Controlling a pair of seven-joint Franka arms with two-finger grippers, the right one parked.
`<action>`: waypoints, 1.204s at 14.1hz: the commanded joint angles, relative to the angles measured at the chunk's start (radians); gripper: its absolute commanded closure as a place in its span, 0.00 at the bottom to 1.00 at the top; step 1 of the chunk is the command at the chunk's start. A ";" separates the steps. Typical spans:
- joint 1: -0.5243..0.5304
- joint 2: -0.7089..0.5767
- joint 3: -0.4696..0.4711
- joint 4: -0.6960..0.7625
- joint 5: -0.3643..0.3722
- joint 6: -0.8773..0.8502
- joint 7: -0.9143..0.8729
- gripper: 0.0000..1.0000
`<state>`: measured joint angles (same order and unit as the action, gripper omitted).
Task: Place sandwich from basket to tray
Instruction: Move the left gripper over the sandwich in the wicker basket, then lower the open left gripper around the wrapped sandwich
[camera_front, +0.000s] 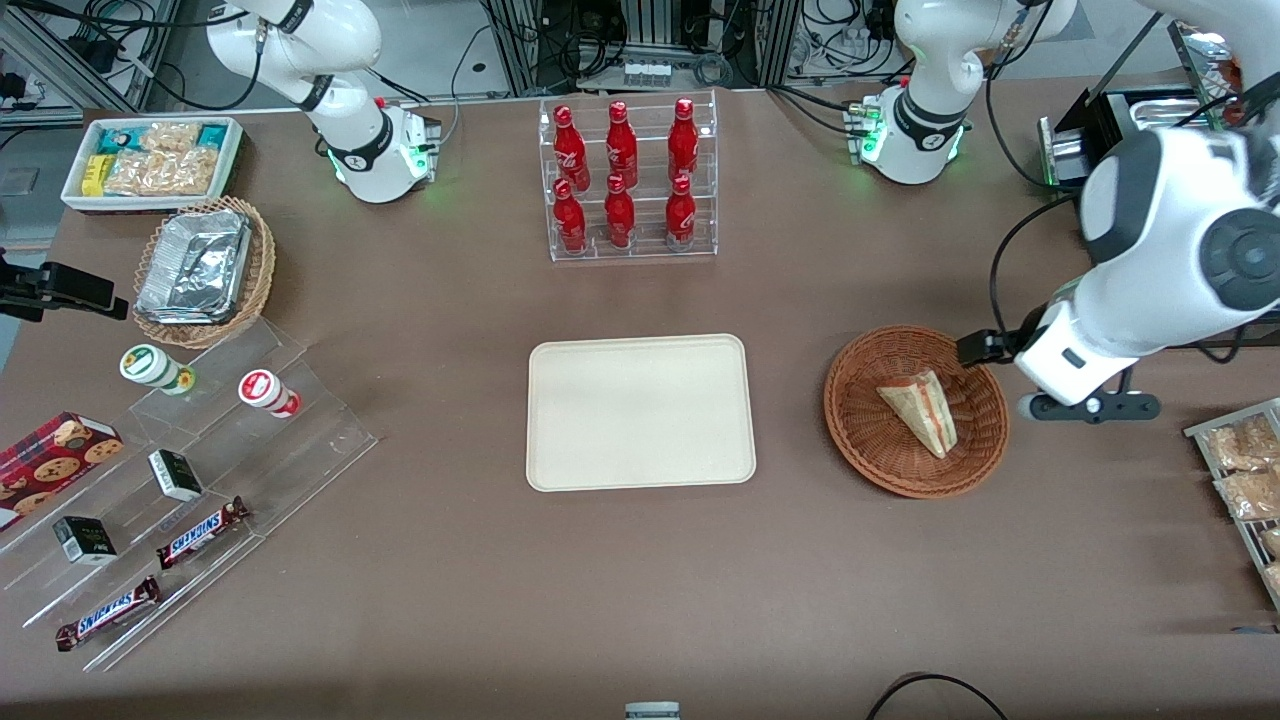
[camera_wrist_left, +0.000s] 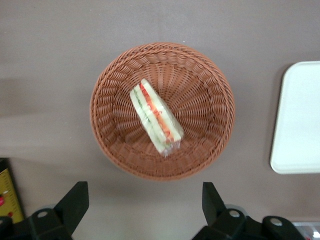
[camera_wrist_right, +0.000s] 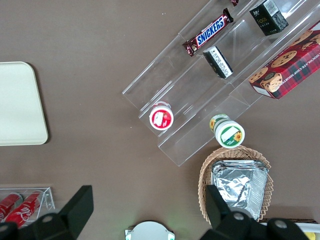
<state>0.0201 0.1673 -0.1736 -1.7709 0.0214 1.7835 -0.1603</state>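
While the tray (camera_front: 640, 412) lies bare at mid-table, we find the sandwich (camera_front: 922, 410) resting in the basket (camera_front: 860, 440) beside it. With our gripper (camera_wrist_left: 145, 207) spread wide above the basket's rim, we should centre over the wedge and close across its flat bread faces.

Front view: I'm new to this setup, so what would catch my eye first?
Probably the rack of red bottles, farther from the camera than the bare cream tray. Beside the tray, a reddish wicker basket holds a wrapped sandwich. The gripper hovers open above the basket's edge, holding nothing.
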 joint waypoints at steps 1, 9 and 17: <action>0.008 -0.072 -0.006 -0.160 0.002 0.138 -0.033 0.00; 0.006 -0.106 -0.006 -0.444 0.002 0.508 -0.312 0.00; -0.011 -0.019 -0.009 -0.449 0.003 0.597 -0.783 0.00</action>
<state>0.0150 0.1341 -0.1798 -2.2120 0.0214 2.3526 -0.8861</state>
